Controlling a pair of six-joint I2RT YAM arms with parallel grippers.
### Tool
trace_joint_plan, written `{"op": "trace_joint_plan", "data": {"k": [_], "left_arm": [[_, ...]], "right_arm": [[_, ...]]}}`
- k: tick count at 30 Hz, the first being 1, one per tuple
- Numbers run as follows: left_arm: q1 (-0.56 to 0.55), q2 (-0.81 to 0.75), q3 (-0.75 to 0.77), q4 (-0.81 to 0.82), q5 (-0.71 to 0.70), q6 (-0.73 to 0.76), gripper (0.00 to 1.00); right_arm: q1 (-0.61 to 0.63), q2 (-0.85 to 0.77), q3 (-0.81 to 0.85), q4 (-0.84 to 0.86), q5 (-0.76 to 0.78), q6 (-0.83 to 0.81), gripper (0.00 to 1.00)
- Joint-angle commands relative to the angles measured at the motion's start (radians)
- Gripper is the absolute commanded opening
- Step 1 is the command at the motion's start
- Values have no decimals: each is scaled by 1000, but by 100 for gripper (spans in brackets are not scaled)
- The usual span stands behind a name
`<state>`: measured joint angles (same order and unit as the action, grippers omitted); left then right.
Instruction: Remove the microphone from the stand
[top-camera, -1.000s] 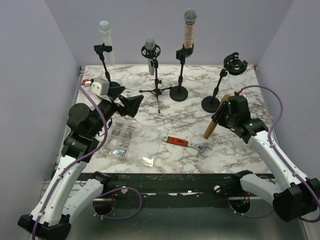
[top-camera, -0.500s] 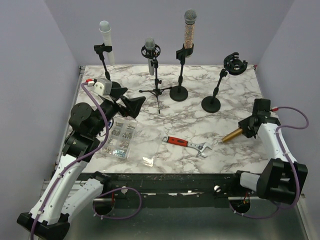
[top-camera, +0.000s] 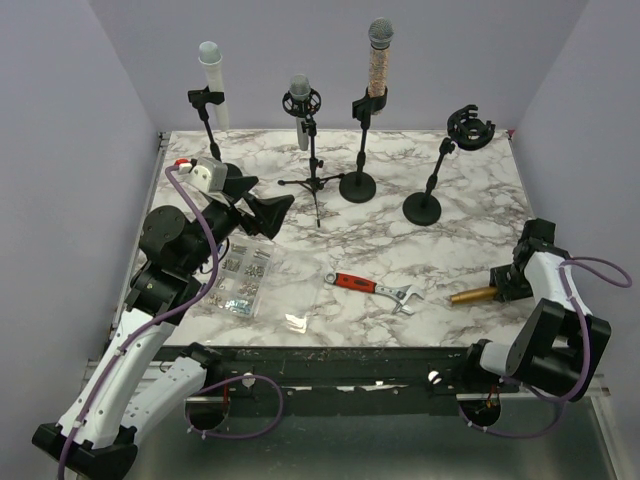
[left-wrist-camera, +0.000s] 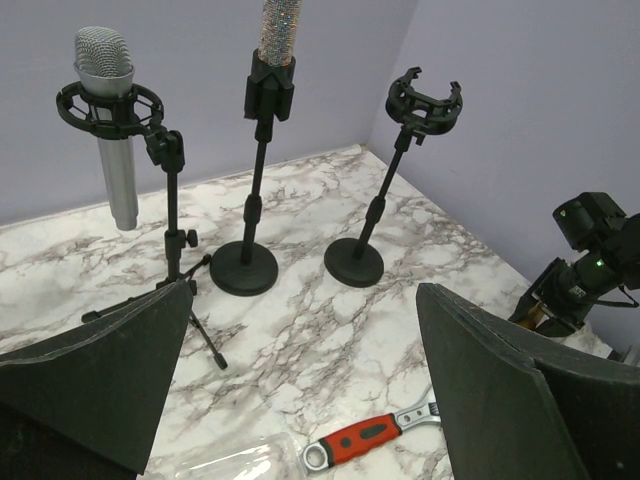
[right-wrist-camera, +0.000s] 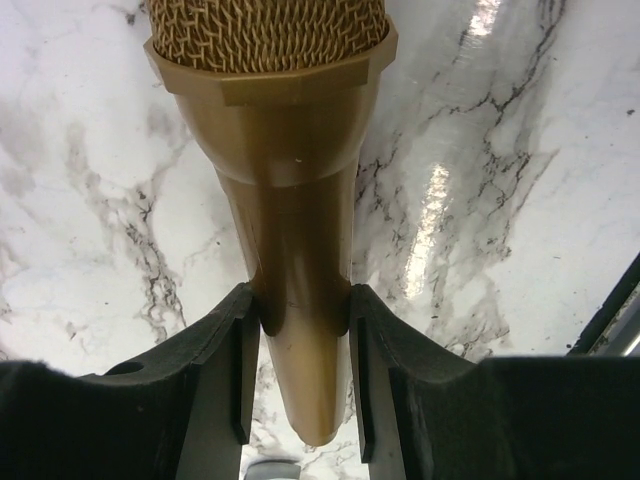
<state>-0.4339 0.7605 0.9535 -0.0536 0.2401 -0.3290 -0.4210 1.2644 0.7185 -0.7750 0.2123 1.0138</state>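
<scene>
My right gripper (top-camera: 508, 286) is shut on the tail of a gold microphone (top-camera: 473, 296), low over the marble near the table's front right edge. The microphone lies almost level, its tail pointing left. In the right wrist view both pads press the gold microphone (right-wrist-camera: 290, 180) at its narrow handle, around my right gripper (right-wrist-camera: 300, 310). The empty black stand (top-camera: 468, 128) is at the back right, its clip holding nothing; the left wrist view also shows this stand (left-wrist-camera: 424, 100). My left gripper (top-camera: 255, 200) hangs open over the left side, and its wrist view shows the left gripper (left-wrist-camera: 305, 295) with nothing between the fingers.
Three other stands hold microphones at the back: white (top-camera: 210, 70), silver (top-camera: 300, 100) and glittery (top-camera: 379, 55). A red-handled wrench (top-camera: 375, 288) lies at front centre. A clear box of screws (top-camera: 238, 275) and its open lid lie front left.
My right arm swung from beside the empty stand out to the front right edge, lowering the gold microphone from tilted upright to nearly level. The left arm barely moved.
</scene>
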Motion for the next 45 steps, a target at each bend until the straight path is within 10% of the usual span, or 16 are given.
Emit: {"op": "trace_joint_plan", "data": {"k": [1, 17, 30, 45], "left_arm": [[-7, -6, 27, -14, -7, 8, 99], [-13, -10, 27, -15, -9, 8, 99], [-20, -10, 28, -15, -8, 8, 99], [-23, -10, 30, -17, -7, 7, 99]], "right_arm": [[-9, 8, -8, -24, 63, 42, 14], [-9, 52, -66, 37, -1, 39, 38], [-9, -37, -35, 26, 33, -8, 100], [-7, -126, 17, 0, 16, -80, 100]]}}
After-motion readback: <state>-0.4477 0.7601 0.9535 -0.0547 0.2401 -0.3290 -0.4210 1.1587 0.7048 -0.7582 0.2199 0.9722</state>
